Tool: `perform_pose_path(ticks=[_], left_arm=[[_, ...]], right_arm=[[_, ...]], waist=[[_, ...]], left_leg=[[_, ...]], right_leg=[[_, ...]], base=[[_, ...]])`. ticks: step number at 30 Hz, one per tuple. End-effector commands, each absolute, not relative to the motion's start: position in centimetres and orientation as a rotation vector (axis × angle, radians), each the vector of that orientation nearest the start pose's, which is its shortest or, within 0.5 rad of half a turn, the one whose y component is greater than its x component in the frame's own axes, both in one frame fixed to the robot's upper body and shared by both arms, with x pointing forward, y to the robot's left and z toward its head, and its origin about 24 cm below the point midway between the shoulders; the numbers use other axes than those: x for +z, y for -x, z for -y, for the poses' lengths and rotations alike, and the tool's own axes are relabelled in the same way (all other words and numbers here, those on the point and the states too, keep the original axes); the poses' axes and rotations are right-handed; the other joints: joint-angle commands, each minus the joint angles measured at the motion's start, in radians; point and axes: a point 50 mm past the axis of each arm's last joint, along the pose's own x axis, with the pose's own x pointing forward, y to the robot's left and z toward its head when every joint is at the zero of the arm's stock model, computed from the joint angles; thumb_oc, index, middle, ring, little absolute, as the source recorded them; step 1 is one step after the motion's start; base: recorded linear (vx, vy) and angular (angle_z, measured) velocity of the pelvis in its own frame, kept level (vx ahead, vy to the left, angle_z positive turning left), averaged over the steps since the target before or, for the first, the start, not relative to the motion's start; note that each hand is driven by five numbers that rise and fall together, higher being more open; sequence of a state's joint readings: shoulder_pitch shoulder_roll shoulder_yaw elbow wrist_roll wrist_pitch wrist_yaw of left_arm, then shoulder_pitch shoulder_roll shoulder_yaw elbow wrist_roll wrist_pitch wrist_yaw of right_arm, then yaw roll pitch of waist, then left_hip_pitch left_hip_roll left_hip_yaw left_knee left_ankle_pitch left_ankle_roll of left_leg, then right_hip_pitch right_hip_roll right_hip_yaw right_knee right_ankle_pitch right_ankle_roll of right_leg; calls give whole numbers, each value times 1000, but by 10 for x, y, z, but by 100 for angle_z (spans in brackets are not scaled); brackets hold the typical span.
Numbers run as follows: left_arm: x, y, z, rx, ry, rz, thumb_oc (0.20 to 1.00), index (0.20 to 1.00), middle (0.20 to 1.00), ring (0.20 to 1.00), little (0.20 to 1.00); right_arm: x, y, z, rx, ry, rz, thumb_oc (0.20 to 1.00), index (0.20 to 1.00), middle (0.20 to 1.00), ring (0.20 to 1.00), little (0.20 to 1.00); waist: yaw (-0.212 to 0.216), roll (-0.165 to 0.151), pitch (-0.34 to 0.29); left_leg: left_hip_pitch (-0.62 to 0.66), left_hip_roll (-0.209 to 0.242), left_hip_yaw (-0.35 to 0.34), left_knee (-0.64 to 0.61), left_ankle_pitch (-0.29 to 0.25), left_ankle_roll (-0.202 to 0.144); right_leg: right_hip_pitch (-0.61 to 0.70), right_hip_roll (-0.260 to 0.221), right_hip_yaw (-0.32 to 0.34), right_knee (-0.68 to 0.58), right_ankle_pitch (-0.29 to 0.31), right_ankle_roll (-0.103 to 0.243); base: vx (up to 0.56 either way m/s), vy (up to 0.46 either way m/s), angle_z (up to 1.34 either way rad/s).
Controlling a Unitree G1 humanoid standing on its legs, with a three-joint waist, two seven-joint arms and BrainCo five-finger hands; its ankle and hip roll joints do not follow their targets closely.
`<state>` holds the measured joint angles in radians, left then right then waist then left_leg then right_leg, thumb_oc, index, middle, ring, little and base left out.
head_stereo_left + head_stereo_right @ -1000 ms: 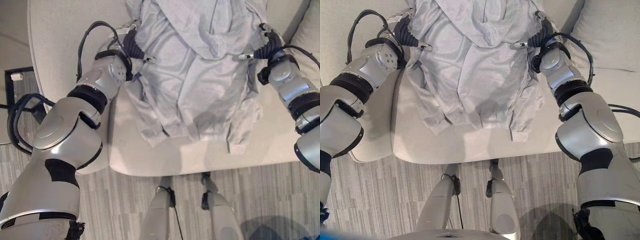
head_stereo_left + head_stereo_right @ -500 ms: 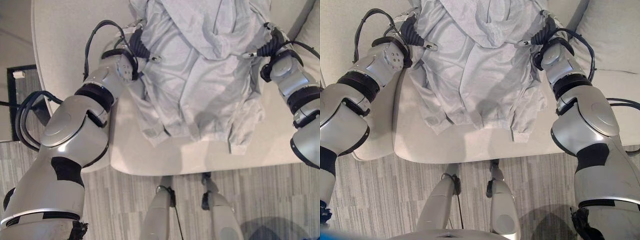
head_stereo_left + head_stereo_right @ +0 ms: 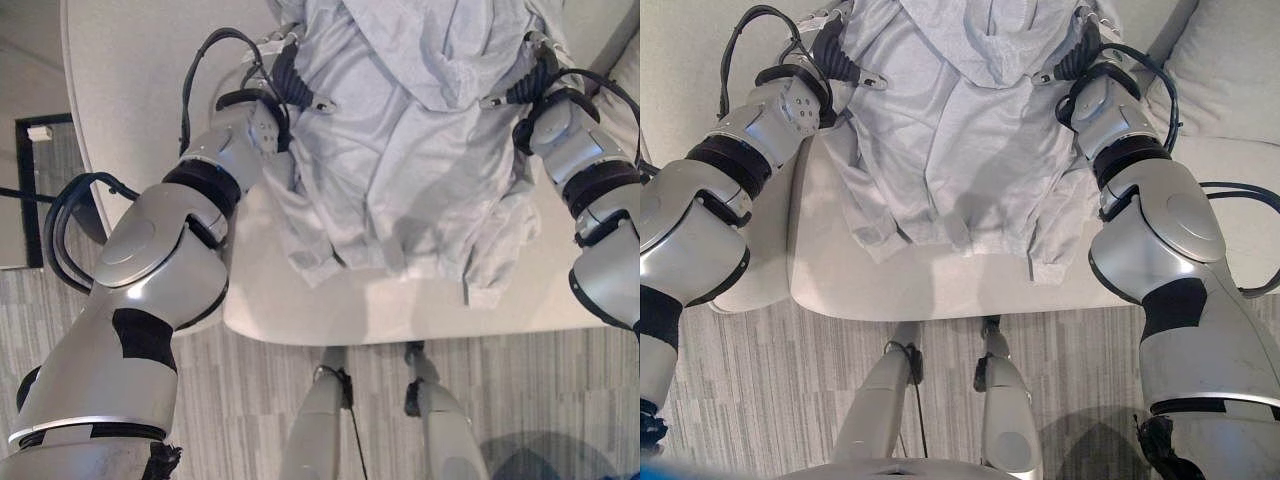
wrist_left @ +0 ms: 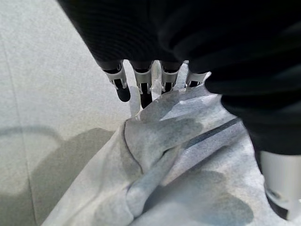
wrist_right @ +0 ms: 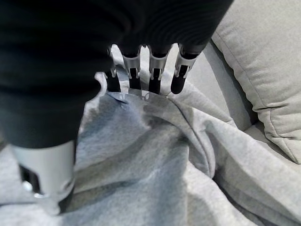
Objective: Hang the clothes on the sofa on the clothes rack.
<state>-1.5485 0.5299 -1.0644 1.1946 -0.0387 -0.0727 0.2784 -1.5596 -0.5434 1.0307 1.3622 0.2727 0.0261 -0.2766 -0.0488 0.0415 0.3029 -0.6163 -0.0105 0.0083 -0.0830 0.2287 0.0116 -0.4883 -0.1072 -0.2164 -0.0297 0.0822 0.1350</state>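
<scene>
Both hands are up at the shoulders of the pale grey garment [image 3: 400, 150] now. The left hand [image 4: 155, 82] has its fingers spread open at the edge of the cloth with the thumb above it, and the right hand [image 5: 146, 70] likewise has its fingers spread open at the fabric edge, thumb on top. So neither is clamped on the garment yet. Compared with a second ago, the arms have moved only a little, and the garment lies much as before; its hem and cuffs still trail on the seat cushion. That reads as a lift yet to start, with the garment not yet clear of the sofa. A back cushion [image 5: 263, 70] sits just beside the right hand, close to the cloth. No rack appears here, so the carry is still ahead. The hanging sleeves could drag or snag on the seat edge once the lift starts.
</scene>
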Motion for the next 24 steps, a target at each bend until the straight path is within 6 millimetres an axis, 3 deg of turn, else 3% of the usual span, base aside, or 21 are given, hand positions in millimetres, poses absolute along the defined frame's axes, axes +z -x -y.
perform_pose_path(ticks=[1, 7, 9, 11, 12, 13, 14, 15, 16, 17, 24], left_arm=[[384, -410, -136, 307, -1258, 596, 1000, 1000, 1000, 1000, 1000], [390, -407, -127, 311, -1270, 633, 1000, 1000, 1000, 1000, 1000], [391, -407, -126, 314, -1273, 636, 903, 903, 903, 903, 903], [392, -406, -125, 316, -1271, 645, 693, 693, 693, 693, 693], [392, -406, -124, 316, -1268, 645, 677, 677, 677, 677, 677], [392, -406, -124, 316, -1268, 645, 570, 570, 570, 570, 570], [394, -406, -123, 320, -1272, 650, 319, 319, 319, 319, 319], [394, -405, -124, 323, -1278, 650, 200, 200, 200, 200, 200], [395, -405, -123, 325, -1281, 652, 200, 200, 200, 200, 200], [397, -404, -122, 325, -1284, 659, 200, 200, 200, 200, 200], [400, -403, -122, 322, -1278, 669, 200, 200, 200, 200, 200]], right_arm=[[375, -409, 205, -502, 1052, 341, 1000, 1000, 1000, 1000, 1000], [375, -410, 199, -486, 1051, 349, 1000, 1000, 1000, 1000, 1000], [375, -411, 197, -481, 1048, 352, 1000, 1000, 1000, 1000, 1000], [374, -412, 192, -469, 1043, 359, 1000, 1000, 1000, 1000, 1000], [374, -412, 190, -464, 1037, 365, 1000, 1000, 1000, 1000, 1000], [374, -412, 190, -464, 1037, 365, 1000, 1000, 1000, 1000, 1000], [375, -412, 185, -451, 1025, 377, 1000, 1000, 1000, 1000, 1000], [375, -413, 183, -442, 1014, 384, 1000, 1000, 1000, 1000, 1000], [374, -413, 181, -434, 1005, 387, 1000, 1000, 1000, 1000, 1000], [374, -414, 176, -417, 993, 400, 200, 200, 200, 200, 200], [373, -415, 163, -364, 956, 430, 200, 200, 200, 200, 200]], waist=[[10, 21, 60], [18, 26, 67], [19, 26, 70], [21, 27, 72], [21, 27, 73], [21, 27, 73], [20, 25, 75], [20, 25, 76], [20, 25, 77], [17, 23, 78], [12, 18, 82]], left_leg=[[66, -19, 14, -4, -47, -105], [56, -19, 10, -4, -44, -104], [54, -18, 8, -4, -42, -104], [52, -18, 7, -4, -41, -104], [50, -17, 7, -4, -40, -105], [50, -17, 7, -4, -40, -105], [46, -17, 7, -4, -39, -104], [45, -16, 8, -4, -38, -104], [43, -16, 9, -4, -39, -104], [40, -16, 8, -4, -38, -103], [43, -16, 10, -4, -40, -101]], right_leg=[[-114, 14, 14, -58, 170, 86], [-126, 16, 13, -58, 169, 81], [-129, 16, 13, -58, 170, 80], [-131, 16, 13, -58, 169, 79], [-133, 16, 12, -58, 169, 79], [-133, 16, 12, -58, 169, 79], [-136, 16, 12, -58, 170, 79], [-138, 16, 13, -58, 171, 79], [-140, 16, 14, -58, 171, 78], [-143, 16, 16, -58, 172, 77], [-140, 18, 24, -58, 173, 75]], base=[[0, 0, 0], [0, 0, 0], [0, 0, 0], [0, 0, 0], [0, 0, 0], [-9, -3, 4], [-12, -1, 5], [-12, -3, 5], [0, 0, 0], [0, 0, 0], [0, 0, 0]])
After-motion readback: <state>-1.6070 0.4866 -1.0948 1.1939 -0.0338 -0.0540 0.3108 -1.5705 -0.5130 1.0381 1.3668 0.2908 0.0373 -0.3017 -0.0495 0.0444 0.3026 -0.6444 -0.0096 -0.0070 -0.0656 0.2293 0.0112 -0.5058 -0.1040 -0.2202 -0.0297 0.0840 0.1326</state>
